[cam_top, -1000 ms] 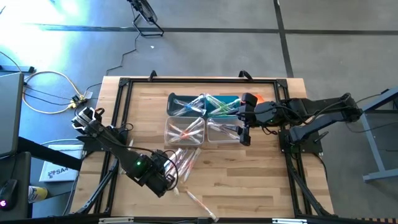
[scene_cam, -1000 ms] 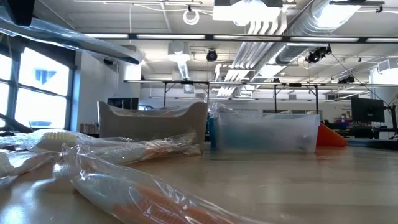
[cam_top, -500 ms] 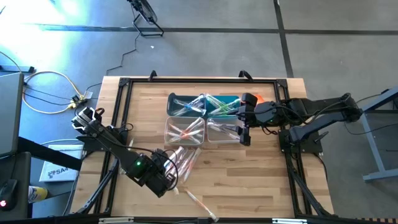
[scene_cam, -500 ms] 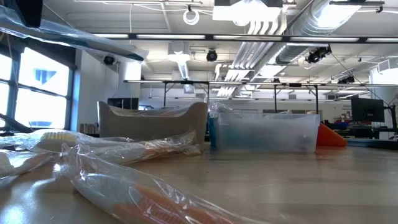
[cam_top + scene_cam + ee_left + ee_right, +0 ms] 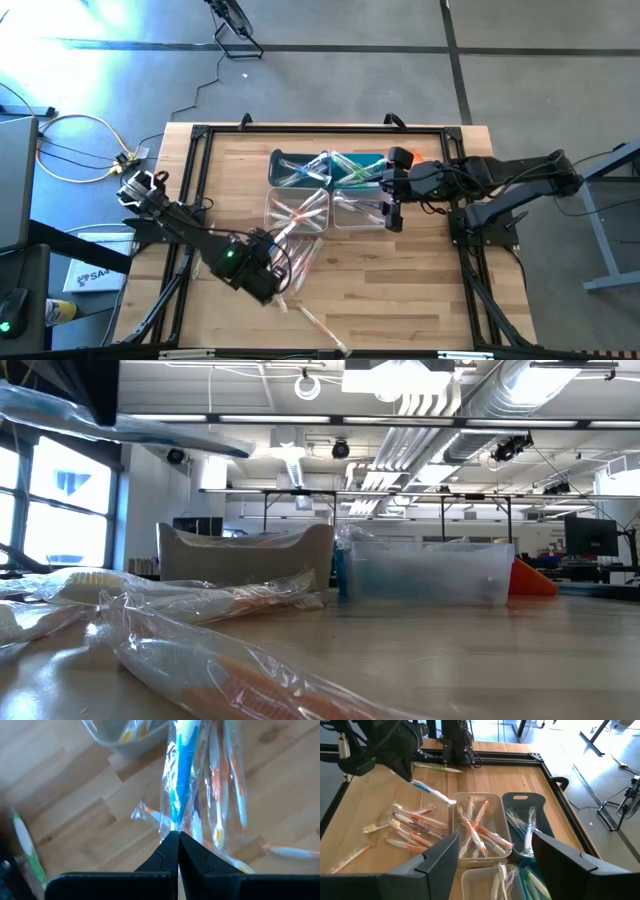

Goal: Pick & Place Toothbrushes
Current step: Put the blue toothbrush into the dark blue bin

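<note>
**Ana:** Progress first, from the high view?

**Ben:** Several toothbrushes (image 5: 300, 212) already lie in the bins (image 5: 330, 190) at the frame's centre; a loose pile (image 5: 295, 255) remains on the table (image 5: 420, 290) below them, plus a stray one near the bottom edge. The task looks to be midway. The left gripper (image 5: 272, 262) sits lower left of centre and the right gripper (image 5: 392, 212) waits just right of the bins. Compared with a second ago, the left gripper is slightly higher, nearer the bins.

**Ana:** Low view?

**Ben:** Wrapped brushes fill the lower left foreground; one wrapped brush (image 5: 150, 428) hangs in the upper left corner, further right than before.

**Ana:** Left wrist view?

**Ben:** The fingers are pinched together on the wrapper of a blue toothbrush (image 5: 181, 780), which runs up the frame's middle above the pile.

**Ana:** Right wrist view?

**Ben:** Its fingers (image 5: 440, 857) stand wide apart at the bottom, holding nothing; the blue toothbrush dangles at upper left.
</note>
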